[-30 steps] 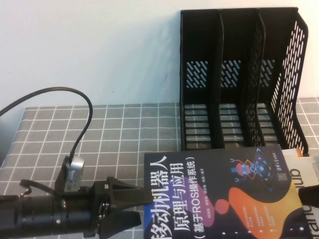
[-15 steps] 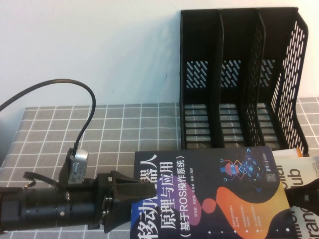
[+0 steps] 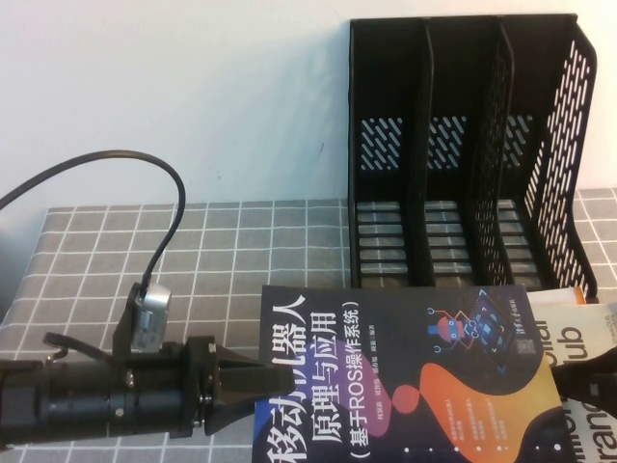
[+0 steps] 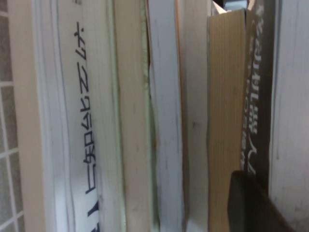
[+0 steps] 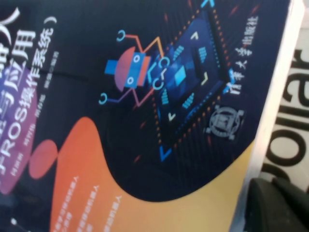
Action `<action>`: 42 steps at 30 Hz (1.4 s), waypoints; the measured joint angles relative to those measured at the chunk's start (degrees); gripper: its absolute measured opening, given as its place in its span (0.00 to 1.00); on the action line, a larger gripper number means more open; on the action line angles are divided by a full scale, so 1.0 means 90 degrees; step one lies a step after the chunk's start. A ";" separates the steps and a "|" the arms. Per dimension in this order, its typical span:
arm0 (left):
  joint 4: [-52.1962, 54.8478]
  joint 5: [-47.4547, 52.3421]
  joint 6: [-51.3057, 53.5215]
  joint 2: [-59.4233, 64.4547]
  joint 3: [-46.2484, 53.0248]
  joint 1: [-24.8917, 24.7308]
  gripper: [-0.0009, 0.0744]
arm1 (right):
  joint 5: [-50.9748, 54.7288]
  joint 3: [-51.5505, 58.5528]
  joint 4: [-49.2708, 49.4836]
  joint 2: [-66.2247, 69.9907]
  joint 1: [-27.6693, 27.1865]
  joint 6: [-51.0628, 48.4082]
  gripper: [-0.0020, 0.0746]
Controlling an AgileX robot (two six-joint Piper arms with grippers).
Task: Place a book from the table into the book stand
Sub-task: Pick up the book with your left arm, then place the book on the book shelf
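The book (image 3: 415, 376), dark navy with white Chinese title and an orange swirl, lies on top of a stack at the table's (image 3: 241, 251) front. My left gripper (image 3: 258, 386) reaches in from the left and is shut on the book's left edge. In the left wrist view one finger (image 4: 251, 208) lies against the book's dark spine (image 4: 256, 96). My right gripper (image 3: 590, 386) is shut and rests against the book's right edge; it also shows in the right wrist view (image 5: 277, 203) beside the cover (image 5: 145, 96). The black book stand (image 3: 463, 145) stands upright behind, its three compartments holding nothing.
A white book lettered "Dollar" (image 3: 578, 328) lies under the dark book and sticks out to the right, as seen in the right wrist view (image 5: 294, 121). Several other books' page edges (image 4: 130, 121) are stacked below. A black cable (image 3: 164, 222) arcs over the left arm.
The book has slid left toward my left gripper. The left gripper's jaws, wide open a second ago, have closed on the book's left edge.
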 joint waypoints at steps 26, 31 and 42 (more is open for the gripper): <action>0.3286 -0.2277 -0.4910 -0.1507 -0.5288 -0.0140 0.16 | 0.0342 0.0000 -0.1455 -0.3062 0.0031 0.0674 0.02; 0.5087 -0.2528 -0.6125 -0.0955 -0.6120 -0.0754 0.16 | 0.0433 0.0011 -0.1455 -0.3062 0.0031 0.0680 0.02; 0.8997 -0.3286 -0.9138 -0.0170 -0.6573 -0.2383 0.16 | 0.0876 0.0011 -0.1455 -0.3062 0.0031 0.0690 0.02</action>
